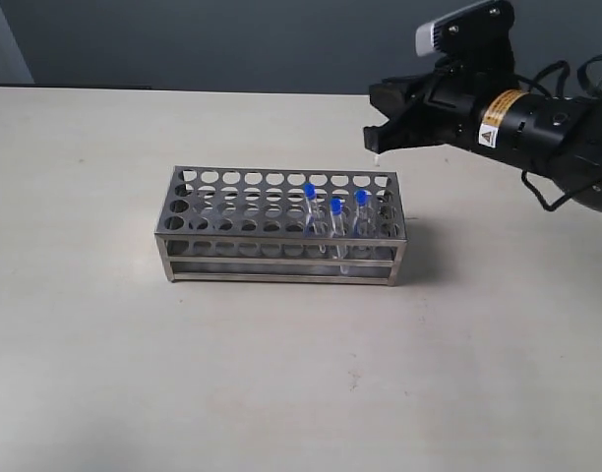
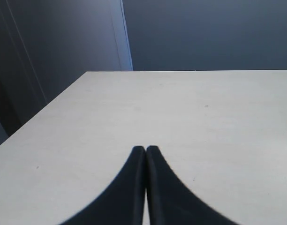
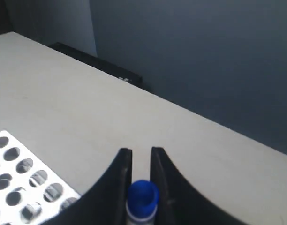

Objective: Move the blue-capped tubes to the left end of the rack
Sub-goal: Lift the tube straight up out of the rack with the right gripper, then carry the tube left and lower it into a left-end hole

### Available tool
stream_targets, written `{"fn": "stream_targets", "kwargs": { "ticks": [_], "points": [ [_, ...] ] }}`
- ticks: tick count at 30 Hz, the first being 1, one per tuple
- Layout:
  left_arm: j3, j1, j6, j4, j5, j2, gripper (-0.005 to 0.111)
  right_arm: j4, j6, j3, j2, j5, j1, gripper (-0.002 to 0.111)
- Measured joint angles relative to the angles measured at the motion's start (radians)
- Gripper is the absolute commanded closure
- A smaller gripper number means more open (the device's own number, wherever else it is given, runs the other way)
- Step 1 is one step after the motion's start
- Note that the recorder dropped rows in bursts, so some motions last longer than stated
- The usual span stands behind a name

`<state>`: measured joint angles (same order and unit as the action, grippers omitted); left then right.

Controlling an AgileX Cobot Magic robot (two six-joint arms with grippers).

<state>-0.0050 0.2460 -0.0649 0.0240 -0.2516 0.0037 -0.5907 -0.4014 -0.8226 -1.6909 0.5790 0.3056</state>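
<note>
The steel rack (image 1: pixel 281 240) stands mid-table, with three blue-capped tubes upright in holes at its right end: one (image 1: pixel 309 192), a second (image 1: pixel 335 207) and a third (image 1: pixel 361 199). My right gripper (image 1: pixel 378 138) hovers above and behind that end. It is shut on a fourth blue-capped tube (image 3: pixel 142 197), whose cap shows between the fingers of that gripper (image 3: pixel 141 151). The tube's pale lower tip (image 1: pixel 377 157) pokes out below the fingers, clear of the rack. A corner of the rack (image 3: pixel 21 173) shows in the right wrist view. My left gripper (image 2: pixel 146 148) is shut and empty over bare table, outside the exterior view.
The pale table (image 1: pixel 134 374) ends at a dark wall behind. The rack's holes at the left end (image 1: pixel 198 193) hold nothing. Black cables (image 1: pixel 567 187) trail from the right arm.
</note>
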Motion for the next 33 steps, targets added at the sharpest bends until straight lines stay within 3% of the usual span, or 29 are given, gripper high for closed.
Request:
{"fn": "stream_targets", "kwargs": {
  "ticks": [4,10,18,33],
  "points": [
    [0.000,0.000,0.000,0.000,0.000,0.000,0.106,-0.027,0.000,-0.064,0.035,-0.010,0.134,0.108],
    [0.000,0.000,0.000,0.000,0.000,0.000,0.106,-0.031,0.000,-0.295,-0.058,-0.142,0.288,0.108],
    [0.000,0.000,0.000,0.000,0.000,0.000,0.106,-0.031,0.000,-0.426,-0.293,-0.113,0.320,0.108],
    [0.000,0.000,0.000,0.000,0.000,0.000,0.106,-0.058,-0.021,-0.562,-0.401,-0.122,0.396,0.108]
  ]
}}
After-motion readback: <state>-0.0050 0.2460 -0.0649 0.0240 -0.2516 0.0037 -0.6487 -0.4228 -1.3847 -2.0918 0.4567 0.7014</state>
